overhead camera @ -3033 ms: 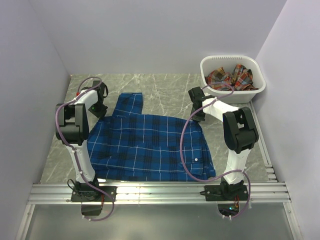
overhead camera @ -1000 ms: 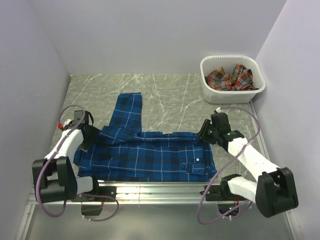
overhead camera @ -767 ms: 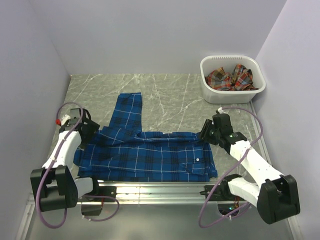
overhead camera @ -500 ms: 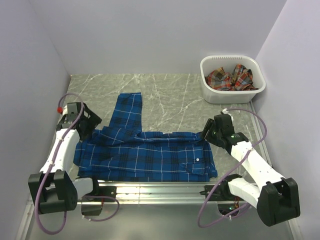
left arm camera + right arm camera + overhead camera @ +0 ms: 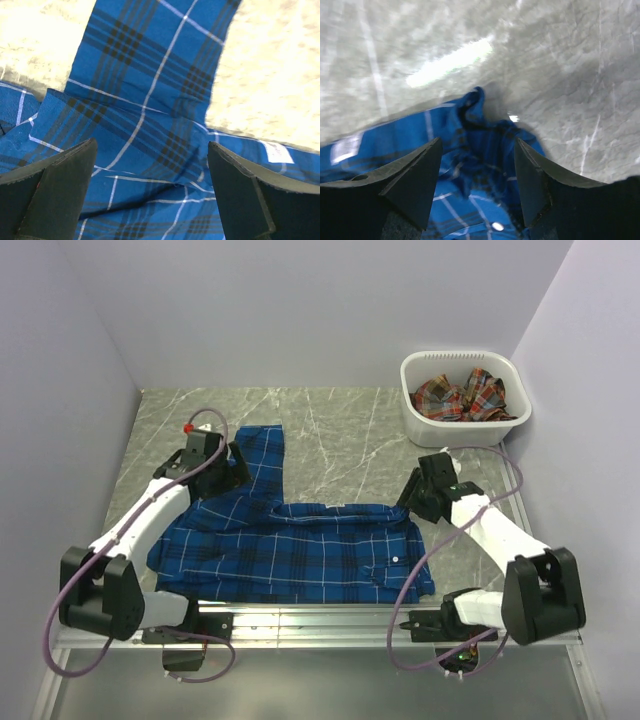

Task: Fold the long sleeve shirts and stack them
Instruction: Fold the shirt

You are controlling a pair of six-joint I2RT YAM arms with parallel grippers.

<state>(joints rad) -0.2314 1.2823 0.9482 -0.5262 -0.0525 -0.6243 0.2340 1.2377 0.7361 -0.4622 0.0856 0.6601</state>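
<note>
- Blue plaid shirt (image 5: pixel 300 550) lies on the table (image 5: pixel 340 425) as a folded band, with one sleeve (image 5: pixel 258 452) sticking out.
- Left gripper (image 5: pixel 151 145), fingers wide apart, straddles the sleeve's base, likely to fold it in.
- Right gripper (image 5: pixel 477 145), fingers apart and empty, frames a bunched corner.
- Red-orange shirt (image 5: pixel 460 395) sits in the basket (image 5: pixel 412 375), well beyond the right fingers.

A royal blue plaid shirt (image 5: pixel 300 550) lies flat on the table (image 5: pixel 350 430), folded across, one sleeve stretched toward the back. A red-orange plaid shirt (image 5: pixel 460 395) sits crumpled in a white basket (image 5: pixel 465 430).
</note>
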